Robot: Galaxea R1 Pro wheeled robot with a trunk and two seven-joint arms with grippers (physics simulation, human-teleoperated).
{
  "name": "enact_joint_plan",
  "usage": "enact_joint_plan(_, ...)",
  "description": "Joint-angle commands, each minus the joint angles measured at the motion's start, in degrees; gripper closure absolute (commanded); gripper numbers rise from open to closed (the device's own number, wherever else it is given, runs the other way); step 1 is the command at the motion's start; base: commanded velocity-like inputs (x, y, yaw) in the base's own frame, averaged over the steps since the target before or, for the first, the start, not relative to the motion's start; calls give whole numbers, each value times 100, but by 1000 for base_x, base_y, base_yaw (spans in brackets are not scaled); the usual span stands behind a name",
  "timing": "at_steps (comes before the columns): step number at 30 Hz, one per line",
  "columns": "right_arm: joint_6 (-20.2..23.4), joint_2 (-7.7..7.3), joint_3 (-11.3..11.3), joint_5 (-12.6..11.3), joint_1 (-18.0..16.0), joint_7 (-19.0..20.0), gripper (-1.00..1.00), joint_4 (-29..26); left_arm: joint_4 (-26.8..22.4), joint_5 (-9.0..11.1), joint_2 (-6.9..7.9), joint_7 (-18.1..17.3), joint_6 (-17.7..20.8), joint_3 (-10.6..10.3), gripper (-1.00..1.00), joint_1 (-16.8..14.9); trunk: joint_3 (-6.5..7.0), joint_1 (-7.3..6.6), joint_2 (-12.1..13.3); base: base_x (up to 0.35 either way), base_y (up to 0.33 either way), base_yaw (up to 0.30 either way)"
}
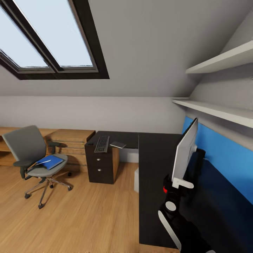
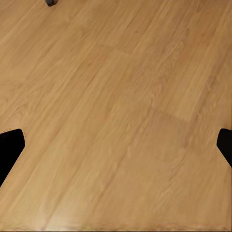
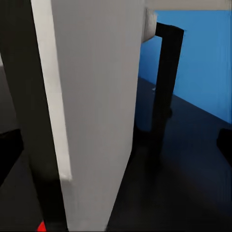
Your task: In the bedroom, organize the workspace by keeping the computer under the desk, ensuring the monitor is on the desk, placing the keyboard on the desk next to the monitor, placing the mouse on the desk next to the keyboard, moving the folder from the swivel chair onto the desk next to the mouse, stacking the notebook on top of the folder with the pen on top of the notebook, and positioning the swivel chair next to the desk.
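The monitor (image 1: 185, 153) — thin, pale-backed, edge-on — stands on the black table (image 1: 158, 182), the right hand (image 3: 116, 145) spread around it; the left hand (image 2: 116, 145) is spread too.

No legible text, labels, brands or numbers anywhere. Keyboard (image 1: 102, 144) keys too small to make out any lettering. Blue folder (image 1: 50, 162) cover plain. Back of the monitor (image 1: 185, 151) blank, no logo. Drawer fronts (image 1: 99, 165) unmarked.
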Motion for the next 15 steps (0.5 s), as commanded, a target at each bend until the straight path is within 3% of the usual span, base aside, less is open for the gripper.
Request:
enact_joint_plan(1, -16, -8, 27, -51, -6, -34, -100, 1, -10, 61, 9, 35, -33, -43, -100, -3, -6, -2, -5, -230, 0, 0)
enact_joint_plan(10, -16, -3, 34, -51, -8, -31, -100, 70, -10, 61, -2, 25, -33, -46, -100, -3, -6, -2, -5, -36, -4, 0)
enact_joint_plan(15, -23, 0, 36, -51, -7, -31, -100, 70, -10, 61, -2, 6, -27, -51, -100, -3, -6, -2, -5, -168, -174, 0)
